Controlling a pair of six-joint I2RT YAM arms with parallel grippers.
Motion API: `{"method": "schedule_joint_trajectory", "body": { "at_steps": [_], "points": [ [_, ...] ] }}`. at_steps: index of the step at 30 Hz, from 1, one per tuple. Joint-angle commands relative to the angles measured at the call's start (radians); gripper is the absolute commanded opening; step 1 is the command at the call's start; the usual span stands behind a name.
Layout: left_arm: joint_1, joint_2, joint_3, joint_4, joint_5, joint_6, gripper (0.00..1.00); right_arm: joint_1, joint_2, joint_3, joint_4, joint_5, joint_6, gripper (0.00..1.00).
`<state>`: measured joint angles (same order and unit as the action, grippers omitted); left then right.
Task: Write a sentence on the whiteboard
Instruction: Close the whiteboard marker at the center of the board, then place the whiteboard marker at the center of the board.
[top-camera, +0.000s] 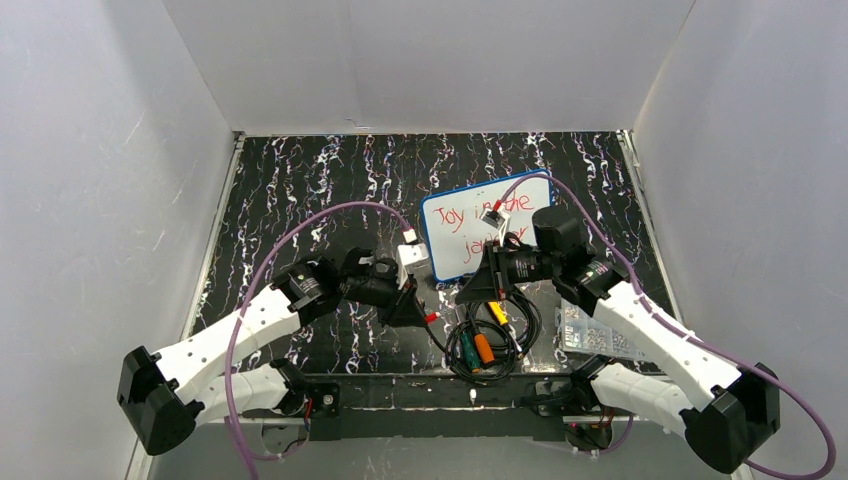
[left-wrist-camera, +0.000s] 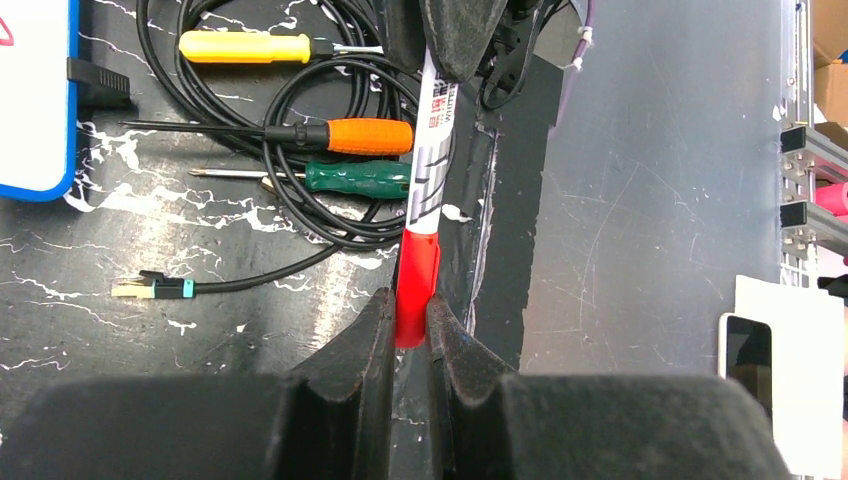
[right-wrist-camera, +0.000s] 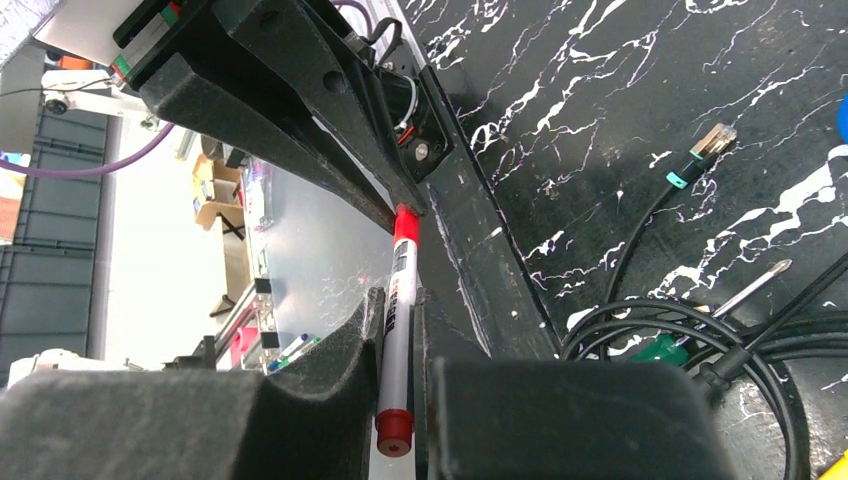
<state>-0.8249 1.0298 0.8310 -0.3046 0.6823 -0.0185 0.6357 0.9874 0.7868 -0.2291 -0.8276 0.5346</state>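
Note:
The whiteboard (top-camera: 455, 250) lies right of the table's middle, blue-rimmed; its corner shows in the left wrist view (left-wrist-camera: 30, 100). The sentence (top-camera: 462, 218) is red lettering in two lines, partly hidden by the right arm. A white marker (left-wrist-camera: 432, 140) with a red cap (left-wrist-camera: 417, 280) hangs between both grippers near the front edge. My left gripper (left-wrist-camera: 410, 320) is shut on the cap. My right gripper (right-wrist-camera: 398, 315) is shut on the marker's barrel (right-wrist-camera: 398, 300), whose red end plug (right-wrist-camera: 393, 430) sticks out behind the fingers. No gap shows between the cap (right-wrist-camera: 405, 225) and the barrel.
A coil of black cable (top-camera: 495, 335) lies at the front with yellow (left-wrist-camera: 245, 46), orange (left-wrist-camera: 365, 135) and green (left-wrist-camera: 360, 178) screwdrivers on it. A clear screw box (top-camera: 600, 335) sits at the right. A cable plug (left-wrist-camera: 150, 289) lies loose. The table's front edge (left-wrist-camera: 490, 200) runs in front of the marker.

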Motion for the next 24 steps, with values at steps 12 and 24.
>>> {"method": "schedule_joint_trajectory", "body": {
  "at_steps": [12, 24],
  "points": [
    [0.18, -0.177, 0.034, -0.014, -0.46, -0.056, 0.86, 0.084, -0.133, -0.131, 0.203, 0.586, -0.004, 0.01],
    [0.558, -0.233, 0.004, -0.056, -0.846, -0.192, 0.98, 0.448, 0.19, -0.07, 0.454, 1.228, -0.205, 0.01]
  ]
}}
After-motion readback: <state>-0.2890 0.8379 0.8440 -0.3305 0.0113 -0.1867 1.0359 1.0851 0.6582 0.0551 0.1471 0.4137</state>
